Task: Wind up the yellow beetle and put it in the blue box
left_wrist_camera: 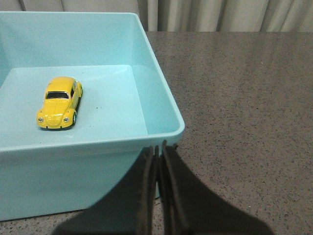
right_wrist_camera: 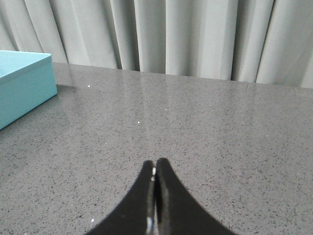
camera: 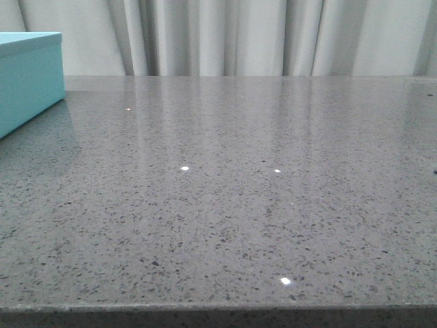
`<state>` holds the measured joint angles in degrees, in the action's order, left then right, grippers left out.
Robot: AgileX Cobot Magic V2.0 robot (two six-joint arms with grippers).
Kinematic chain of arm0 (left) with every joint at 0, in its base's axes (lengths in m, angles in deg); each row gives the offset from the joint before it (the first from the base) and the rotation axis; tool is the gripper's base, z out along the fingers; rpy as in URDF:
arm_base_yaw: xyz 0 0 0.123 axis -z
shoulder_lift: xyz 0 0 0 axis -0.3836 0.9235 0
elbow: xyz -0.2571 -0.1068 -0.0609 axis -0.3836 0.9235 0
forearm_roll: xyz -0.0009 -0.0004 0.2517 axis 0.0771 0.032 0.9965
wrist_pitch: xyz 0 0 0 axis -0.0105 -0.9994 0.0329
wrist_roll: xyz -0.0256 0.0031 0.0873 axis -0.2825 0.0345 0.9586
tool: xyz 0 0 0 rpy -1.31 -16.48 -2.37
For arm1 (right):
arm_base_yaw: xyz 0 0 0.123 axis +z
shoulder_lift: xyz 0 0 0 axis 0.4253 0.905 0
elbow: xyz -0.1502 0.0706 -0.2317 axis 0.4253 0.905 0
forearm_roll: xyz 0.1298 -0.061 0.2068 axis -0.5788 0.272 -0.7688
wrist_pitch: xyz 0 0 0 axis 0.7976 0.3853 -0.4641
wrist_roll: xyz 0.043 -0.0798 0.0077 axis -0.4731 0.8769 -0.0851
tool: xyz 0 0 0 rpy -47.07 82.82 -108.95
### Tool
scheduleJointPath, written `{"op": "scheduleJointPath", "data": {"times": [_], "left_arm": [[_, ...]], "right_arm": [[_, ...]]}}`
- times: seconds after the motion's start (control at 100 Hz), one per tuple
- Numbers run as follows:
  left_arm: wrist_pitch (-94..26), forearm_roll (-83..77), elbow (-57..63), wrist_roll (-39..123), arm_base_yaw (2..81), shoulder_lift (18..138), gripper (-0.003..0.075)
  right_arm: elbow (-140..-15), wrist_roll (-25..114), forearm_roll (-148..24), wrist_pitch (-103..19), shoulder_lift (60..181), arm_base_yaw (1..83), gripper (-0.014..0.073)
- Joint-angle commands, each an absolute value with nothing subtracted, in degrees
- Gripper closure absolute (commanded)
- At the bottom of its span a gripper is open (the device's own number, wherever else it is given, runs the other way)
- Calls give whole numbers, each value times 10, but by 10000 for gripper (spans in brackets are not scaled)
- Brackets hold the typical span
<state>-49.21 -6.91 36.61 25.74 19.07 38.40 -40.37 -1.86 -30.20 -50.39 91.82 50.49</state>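
The yellow beetle (left_wrist_camera: 59,102) stands on its wheels on the floor of the blue box (left_wrist_camera: 161,107), well apart from the box walls. My left gripper (left_wrist_camera: 159,147) is shut with nothing in it, outside the box and just in front of its near corner. My right gripper (right_wrist_camera: 156,164) is shut and empty too, over bare table far to the right of the blue box (right_wrist_camera: 22,85). In the front view only a corner of the blue box (camera: 27,78) shows at the far left; neither gripper nor the beetle appears there.
A speckled grey stone table (camera: 225,205) fills the views, its front edge close to the camera. Pale pleated curtains (camera: 259,34) hang behind the table's far edge.
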Motion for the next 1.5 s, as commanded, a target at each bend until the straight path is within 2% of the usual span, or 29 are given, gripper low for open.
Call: {"op": "scheduleJointPath", "data": {"times": [0.0, 0.59, 0.72, 0.88, 1.13, 1.44, 1.49], "left_arm": [[-458, -86, 350, 259, 196, 389, 739], [-452, -75, 355, 259, 199, 369, 739], [-414, -61, 383, 248, 217, 340, 739], [-333, 33, 425, 192, 252, 311, 739], [-208, 150, 508, 102, 255, 262, 739], [-181, 173, 615, 48, 239, 178, 739], [-212, 174, 613, 48, 236, 181, 739]], "right_arm": [[-419, -14, -294, -553, 921, 504, 711], [-419, -14, -294, -553, 921, 504, 711], [-419, -14, -294, -553, 921, 504, 711], [-419, -14, -294, -553, 921, 504, 711], [-419, -14, -294, -553, 921, 504, 711], [-419, -14, -294, -553, 921, 504, 711], [-419, -14, -294, -553, 921, 504, 711]]}}
